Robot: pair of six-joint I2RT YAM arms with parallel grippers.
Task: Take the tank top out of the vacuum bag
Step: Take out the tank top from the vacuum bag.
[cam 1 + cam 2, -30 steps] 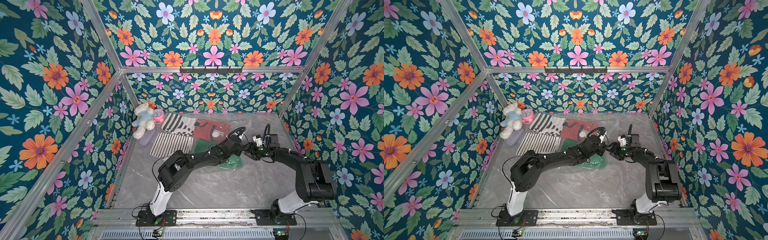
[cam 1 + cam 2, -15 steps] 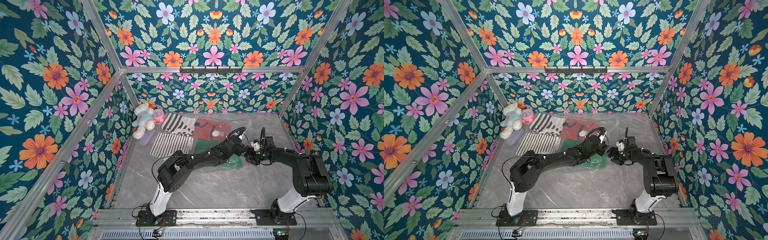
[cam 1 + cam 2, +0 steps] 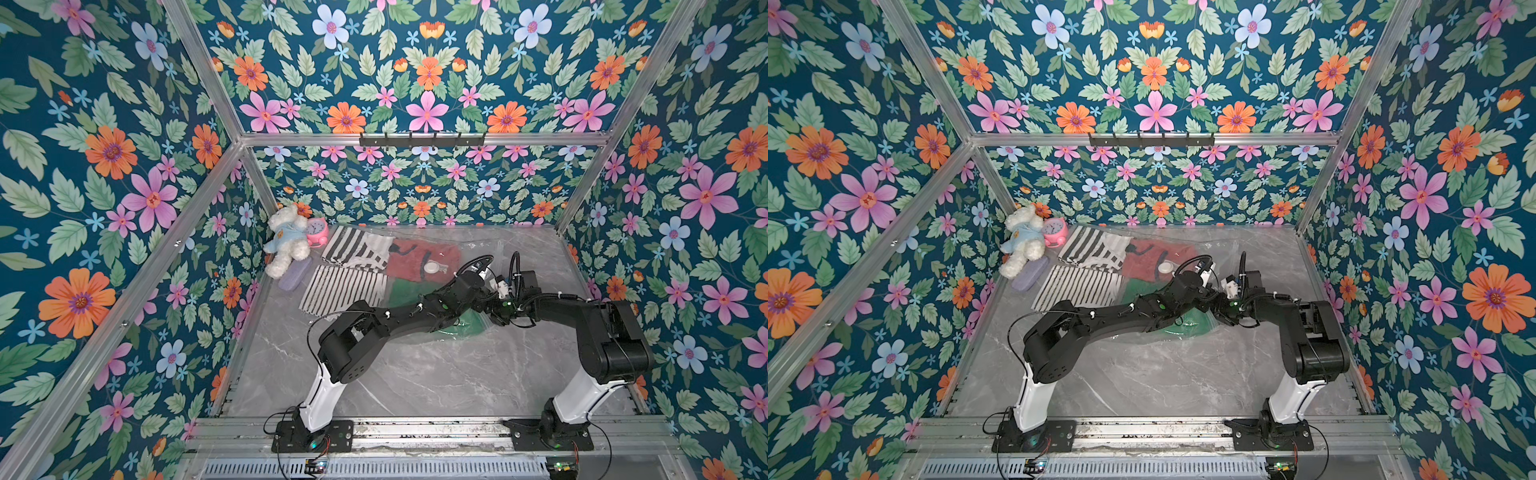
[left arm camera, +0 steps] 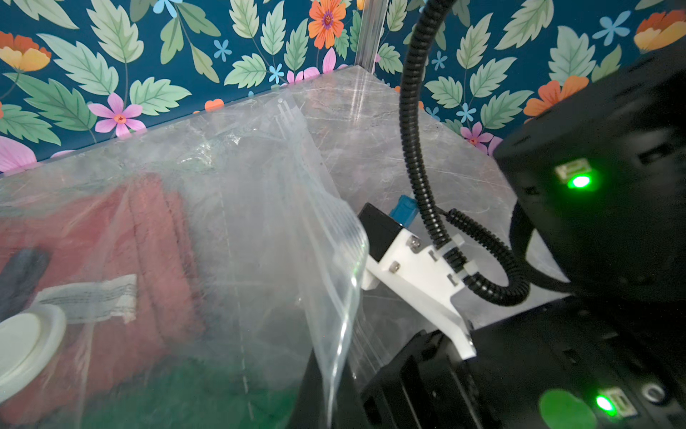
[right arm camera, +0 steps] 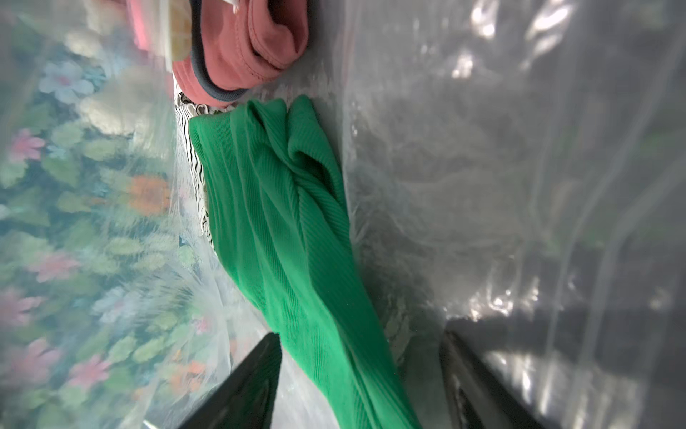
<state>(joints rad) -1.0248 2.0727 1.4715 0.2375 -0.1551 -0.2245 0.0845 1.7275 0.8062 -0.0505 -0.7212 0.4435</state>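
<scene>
The vacuum bag (image 3: pixel 490 253) lies clear and crinkled at the back of the table, its white valve cap (image 3: pixel 434 267) over a red garment (image 3: pixel 415 259). My left gripper (image 3: pixel 484 299) is shut on the bag's film edge (image 4: pixel 334 334) and holds it up. My right gripper (image 3: pixel 495 315) meets it from the right and is inside the bag's mouth. In the right wrist view its black fingers (image 5: pixel 241 382) stand wide open on either side of the green ribbed tank top (image 5: pixel 289 223), whose cloth runs between them. In both top views the arms hide most of the tank top (image 3: pixel 1187 328).
Striped cloths (image 3: pixel 357 249) lie at the bag's left end. A white teddy bear (image 3: pixel 286 241), a pink alarm clock (image 3: pixel 317 232) and a purple case (image 3: pixel 294 279) sit in the back left corner. A black hook rail (image 3: pixel 422 139) hangs on the back wall.
My right gripper has moved left, closer to the left gripper and further into the bag's mouth. The left arm has stayed where it was, still pinching the film.
</scene>
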